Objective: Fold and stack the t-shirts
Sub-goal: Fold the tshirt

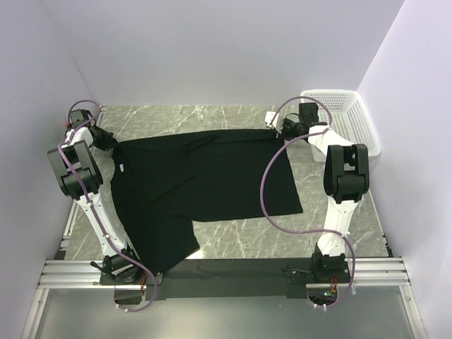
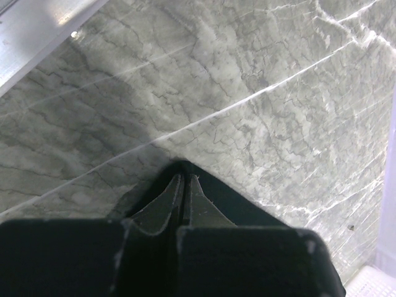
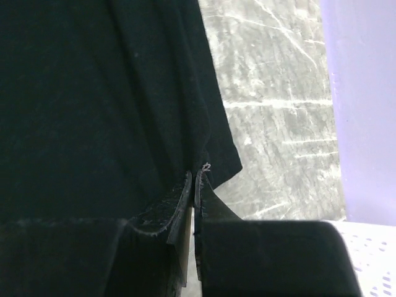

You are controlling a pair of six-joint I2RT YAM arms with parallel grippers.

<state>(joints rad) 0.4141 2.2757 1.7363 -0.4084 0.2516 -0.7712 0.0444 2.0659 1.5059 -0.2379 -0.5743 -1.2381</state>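
Note:
A black t-shirt (image 1: 205,180) lies spread across the marble table, with a small white neck label (image 1: 121,168) near its left side. One part reaches toward the near edge at the left. My left gripper (image 1: 107,139) is shut on the shirt's far left corner; in the left wrist view the fingers (image 2: 201,207) are pressed together with black cloth (image 2: 250,207) pinched at the tips. My right gripper (image 1: 277,129) is shut on the far right corner; in the right wrist view the shirt (image 3: 93,93) fills the left and the gripper (image 3: 197,176) pinches its edge.
A white plastic basket (image 1: 344,116) stands at the back right, close to the right arm, and shows in the right wrist view (image 3: 371,260). Bare marble table (image 1: 282,240) lies in front of the shirt. Pale walls enclose three sides. A metal rail (image 1: 226,272) runs along the near edge.

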